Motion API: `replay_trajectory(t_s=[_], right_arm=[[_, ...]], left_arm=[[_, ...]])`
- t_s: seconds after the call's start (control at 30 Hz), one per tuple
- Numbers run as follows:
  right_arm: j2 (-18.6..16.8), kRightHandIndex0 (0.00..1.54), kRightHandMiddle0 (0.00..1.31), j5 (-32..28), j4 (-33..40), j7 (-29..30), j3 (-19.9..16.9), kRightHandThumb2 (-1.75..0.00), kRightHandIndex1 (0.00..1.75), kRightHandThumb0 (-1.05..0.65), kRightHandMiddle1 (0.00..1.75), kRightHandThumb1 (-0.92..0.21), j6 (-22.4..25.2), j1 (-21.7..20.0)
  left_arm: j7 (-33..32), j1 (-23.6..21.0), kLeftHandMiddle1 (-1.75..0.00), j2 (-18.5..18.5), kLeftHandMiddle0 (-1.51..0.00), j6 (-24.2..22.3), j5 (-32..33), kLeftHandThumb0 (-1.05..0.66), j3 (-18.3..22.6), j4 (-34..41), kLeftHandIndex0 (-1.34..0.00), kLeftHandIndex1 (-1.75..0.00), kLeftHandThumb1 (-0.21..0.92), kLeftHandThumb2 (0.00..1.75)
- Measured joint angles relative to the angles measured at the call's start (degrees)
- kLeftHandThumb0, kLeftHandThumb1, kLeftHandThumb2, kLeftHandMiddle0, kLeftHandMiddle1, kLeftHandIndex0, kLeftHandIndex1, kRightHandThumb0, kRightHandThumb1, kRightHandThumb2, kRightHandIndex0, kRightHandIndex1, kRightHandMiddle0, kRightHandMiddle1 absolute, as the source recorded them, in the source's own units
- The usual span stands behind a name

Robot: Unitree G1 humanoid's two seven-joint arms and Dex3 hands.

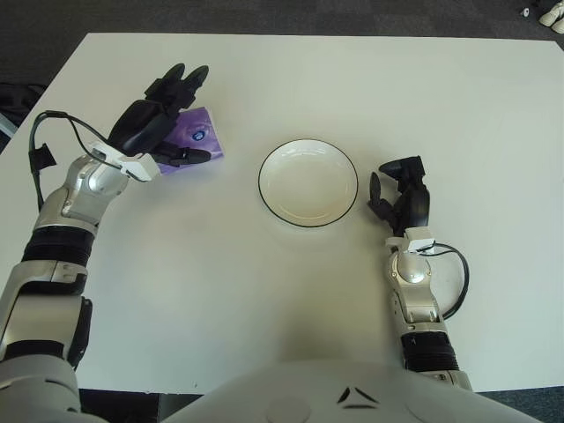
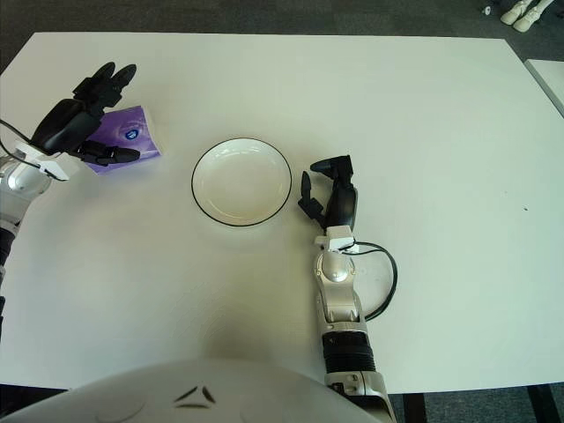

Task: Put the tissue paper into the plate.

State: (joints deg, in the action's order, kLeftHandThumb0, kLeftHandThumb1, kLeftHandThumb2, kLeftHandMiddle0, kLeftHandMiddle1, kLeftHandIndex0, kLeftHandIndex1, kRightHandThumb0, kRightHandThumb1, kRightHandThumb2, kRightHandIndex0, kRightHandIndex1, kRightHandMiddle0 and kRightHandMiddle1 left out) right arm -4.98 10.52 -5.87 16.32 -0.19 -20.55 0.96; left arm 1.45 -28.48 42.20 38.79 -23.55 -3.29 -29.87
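Hovering: left robot hand [image 1: 157, 119] fingers spread, empty | tissue pack [image 1: 196, 137] flat, long axis indiscernible

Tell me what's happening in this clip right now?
The robot's left hand hovers over a purple tissue pack on the white table, fingers spread, not gripping it. The pack lies left of the empty plate, so nothing has been put in yet. The right hand shows idle just right of the plate.
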Motion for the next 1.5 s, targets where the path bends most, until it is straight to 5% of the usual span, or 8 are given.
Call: replay_trajectory(t_s=[0.73,0.83,1.07,1.5], right_arm=[[0.01,0.59,0.31,-0.01,-0.03,-0.03,-0.02,-0.81,1.31,-0.37,1.75,-0.72,-0.29,-0.03],[-0.06,0.6,0.33,-0.01,0.14,0.01,-0.04,-0.84,1.31,-0.38,1.75,-0.69,-0.59,0.01],[-0.28,0.61,0.35,-0.22,0.28,0.04,-0.33,-0.89,1.33,-0.39,1.75,-0.66,-1.06,0.39],[-0.69,0.62,0.36,-0.38,0.37,0.22,-0.48,-0.92,1.33,-0.39,1.75,-0.64,-1.57,0.54]], left_arm=[[0.0,0.52,0.0,0.0,0.0,-0.46,0.0,-1.05,0.06,0.78,0.0,0.0,0.73,0.48],[2.4,0.78,0.0,-0.39,0.0,-4.96,0.47,-0.98,0.04,2.29,0.0,-0.12,0.6,0.63],[9.96,0.8,0.0,-2.35,0.0,-15.11,1.12,-0.95,-2.12,1.52,0.0,-0.13,0.53,0.72],[9.54,-5.62,0.0,-4.01,0.0,-13.35,-0.35,-0.87,-5.3,-9.43,0.0,-0.15,0.42,0.82]])
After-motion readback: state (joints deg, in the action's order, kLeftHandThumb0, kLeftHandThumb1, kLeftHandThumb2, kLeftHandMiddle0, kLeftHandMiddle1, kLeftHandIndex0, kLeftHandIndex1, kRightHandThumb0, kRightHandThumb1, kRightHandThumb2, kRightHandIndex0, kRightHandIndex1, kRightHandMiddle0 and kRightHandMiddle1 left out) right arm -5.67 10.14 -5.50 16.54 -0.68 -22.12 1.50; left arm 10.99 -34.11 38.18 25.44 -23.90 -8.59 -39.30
